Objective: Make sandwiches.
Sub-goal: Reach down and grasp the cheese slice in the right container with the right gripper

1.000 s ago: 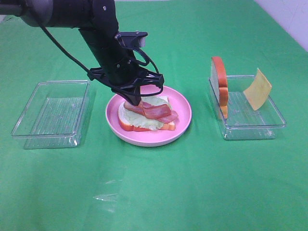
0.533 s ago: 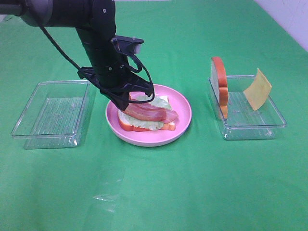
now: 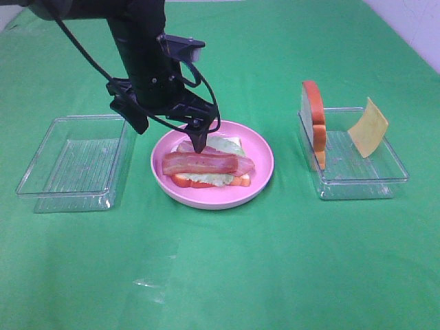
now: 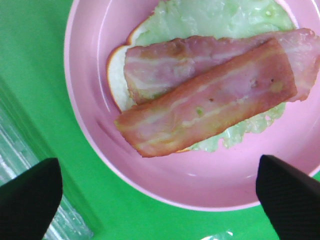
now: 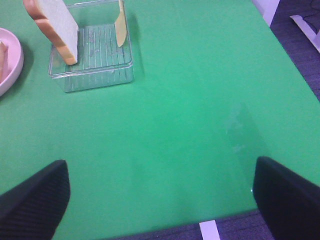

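The half-built sandwich lies on the pink plate. It has a bottom bread slice, then lettuce, then two bacon strips, one lying askew across the other. The left gripper hangs just above it, jaws spread wide and holding nothing, so the bacon step looks done. This arm should rise straight up before swinging away, since one fingertip sits close over the strips and a sideways sweep could drag them off. The cheese likely comes next. It leans on the far wall of the clear tray, opposite the upright bread. The right gripper hovers over bare counter, jaws spread and empty. It should pinch the cheese by its raised edge and lay it flat.
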Action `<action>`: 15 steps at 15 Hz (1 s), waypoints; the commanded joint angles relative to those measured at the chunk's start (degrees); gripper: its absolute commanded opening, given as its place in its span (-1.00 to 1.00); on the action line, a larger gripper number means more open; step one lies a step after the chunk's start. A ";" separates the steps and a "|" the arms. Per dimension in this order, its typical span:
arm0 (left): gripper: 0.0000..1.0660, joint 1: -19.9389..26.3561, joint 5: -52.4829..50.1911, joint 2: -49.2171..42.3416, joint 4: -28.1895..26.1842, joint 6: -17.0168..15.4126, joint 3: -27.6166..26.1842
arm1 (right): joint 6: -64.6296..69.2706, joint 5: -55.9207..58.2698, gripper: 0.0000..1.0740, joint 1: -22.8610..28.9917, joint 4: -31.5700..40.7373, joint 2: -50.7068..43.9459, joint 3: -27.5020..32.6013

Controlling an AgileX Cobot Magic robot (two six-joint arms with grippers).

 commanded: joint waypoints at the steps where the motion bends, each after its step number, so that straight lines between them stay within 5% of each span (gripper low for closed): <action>1: 0.89 0.46 8.31 -0.57 3.67 0.63 -5.67 | -0.06 0.17 0.79 0.00 0.00 -1.32 0.29; 4: 0.89 4.30 13.18 -0.57 9.05 2.18 -11.34 | -0.06 0.17 0.79 0.00 0.00 -1.32 0.29; 7: 0.86 18.05 13.75 -1.89 4.13 2.92 -12.09 | -0.06 0.17 0.79 0.00 0.00 -1.32 0.29; 10: 0.83 24.01 13.81 -2.18 -0.63 3.67 -12.09 | -0.06 0.17 0.79 0.00 0.00 -1.32 0.29; 13: 0.83 25.73 13.81 -7.73 -0.74 5.67 -5.73 | -0.06 0.17 0.79 0.00 0.00 -1.32 0.29; 15: 0.83 25.73 13.81 -17.59 0.00 5.33 6.93 | -0.06 0.17 0.79 0.00 0.00 -1.32 0.29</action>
